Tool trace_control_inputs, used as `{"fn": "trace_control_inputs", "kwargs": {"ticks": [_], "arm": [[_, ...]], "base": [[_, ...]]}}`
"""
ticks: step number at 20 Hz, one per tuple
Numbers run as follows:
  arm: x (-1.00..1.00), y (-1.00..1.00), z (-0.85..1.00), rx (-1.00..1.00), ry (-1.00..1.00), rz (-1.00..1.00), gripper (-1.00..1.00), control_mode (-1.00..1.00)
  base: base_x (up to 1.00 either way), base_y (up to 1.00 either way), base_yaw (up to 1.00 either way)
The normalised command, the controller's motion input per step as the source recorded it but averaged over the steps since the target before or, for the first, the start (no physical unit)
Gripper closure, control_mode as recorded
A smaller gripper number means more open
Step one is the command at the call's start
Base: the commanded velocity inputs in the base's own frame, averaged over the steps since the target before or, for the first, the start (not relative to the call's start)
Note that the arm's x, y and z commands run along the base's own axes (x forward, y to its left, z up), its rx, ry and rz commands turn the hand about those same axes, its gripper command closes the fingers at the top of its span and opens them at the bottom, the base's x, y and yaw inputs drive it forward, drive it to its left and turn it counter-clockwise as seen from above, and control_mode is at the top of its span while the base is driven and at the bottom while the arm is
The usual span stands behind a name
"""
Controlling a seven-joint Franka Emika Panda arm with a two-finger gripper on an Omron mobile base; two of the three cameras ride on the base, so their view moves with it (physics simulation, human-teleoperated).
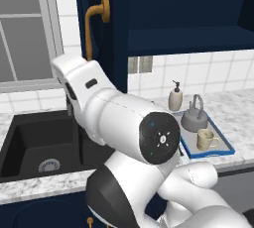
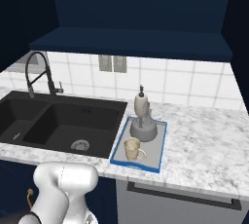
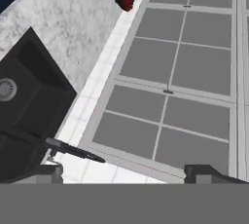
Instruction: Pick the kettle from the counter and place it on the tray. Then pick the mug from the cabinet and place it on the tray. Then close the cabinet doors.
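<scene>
Already the kettle point(image 2: 143, 128) and the mug point(image 2: 132, 149) sit on the tray point(image 2: 160, 145), so only the cupboard doors are left. The gripper point(image 3: 124, 174) has its fingers point(image 3: 48, 173) spread wide and holding nothing, aimed at the window point(image 3: 180, 72) above the sink point(image 3: 24, 96). Swinging toward the left door point(image 1: 99, 38), the arm could catch the tap point(image 2: 39, 72) or slip off the curved handle point(image 1: 92, 24). That handle shows from the left base camera, the tap from the right one.
</scene>
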Motion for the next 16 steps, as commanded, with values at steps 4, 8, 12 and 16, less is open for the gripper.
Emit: {"fn": "trace_control_inputs", "kwargs": {"ticks": [4, 8, 12, 16], "arm": [[0.44, -0.26, -0.03, 0.00, 0.00, -0.10, -1.00, -1.00], [0.34, -0.39, 0.00, 0.00, 0.00, -0.18, -1.00, -1.00], [0.31, -0.53, 0.00, 0.00, 0.00, -0.24, -1.00, -1.00], [0.27, -0.74, 0.00, 0.00, 0.00, -0.29, -1.00, -1.00]], "base": [[0.00, 0.00, 0.00], [0.00, 0.00, 0.00], [0.00, 0.00, 0.00], [0.00, 0.00, 0.00]]}}
